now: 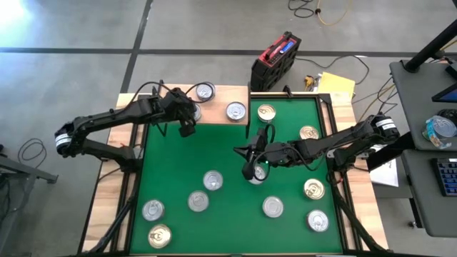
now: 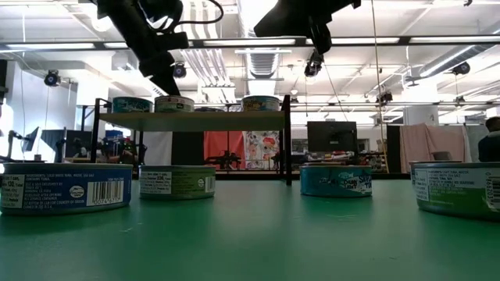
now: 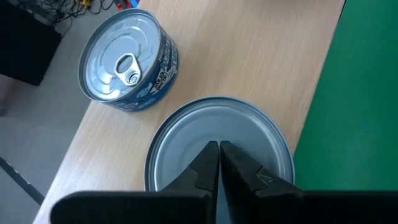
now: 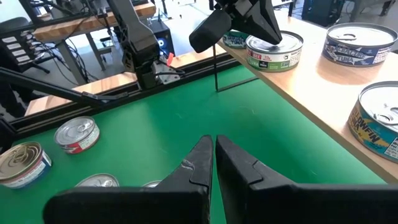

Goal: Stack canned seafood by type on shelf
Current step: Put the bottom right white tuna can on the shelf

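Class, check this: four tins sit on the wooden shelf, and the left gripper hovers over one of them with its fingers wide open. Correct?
Not quite. The left gripper is shut, fingers pressed together, as the left wrist view shows. The rest holds: four tins on the shelf, the gripper above one tin.

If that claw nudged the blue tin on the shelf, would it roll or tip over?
Probably neither: the blue tin is squat and sits flat on the shelf, so it would likely slide. Its metal looks rigid, unlikely to dent.

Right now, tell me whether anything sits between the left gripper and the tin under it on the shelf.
Nothing visible does. The left gripper, shut, hangs directly over the plain-topped tin on the shelf; the blue pull-tab tin stands apart, off to one side.
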`<act>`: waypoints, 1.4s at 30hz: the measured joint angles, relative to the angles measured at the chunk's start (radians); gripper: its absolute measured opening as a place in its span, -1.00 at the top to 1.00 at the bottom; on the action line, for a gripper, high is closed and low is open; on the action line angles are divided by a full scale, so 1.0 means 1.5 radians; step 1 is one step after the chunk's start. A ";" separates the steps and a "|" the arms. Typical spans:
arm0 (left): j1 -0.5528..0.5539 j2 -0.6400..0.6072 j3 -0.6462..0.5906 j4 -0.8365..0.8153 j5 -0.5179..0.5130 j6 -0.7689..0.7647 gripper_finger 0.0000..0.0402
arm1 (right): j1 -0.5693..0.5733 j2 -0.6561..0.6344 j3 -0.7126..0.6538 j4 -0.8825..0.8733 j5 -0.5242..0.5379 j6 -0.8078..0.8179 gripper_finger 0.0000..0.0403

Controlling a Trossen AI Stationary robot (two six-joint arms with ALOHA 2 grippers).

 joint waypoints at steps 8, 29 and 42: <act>0.000 0.000 0.000 0.000 0.000 0.000 1.00 | 0.000 0.000 0.000 0.000 0.000 0.000 0.95; 0.015 0.017 0.156 -0.207 0.072 0.071 1.00 | 0.000 0.000 0.000 0.000 0.000 -0.001 0.95; 0.044 0.095 0.188 -0.260 0.111 0.103 1.00 | 0.000 0.000 0.000 -0.002 0.000 0.000 0.95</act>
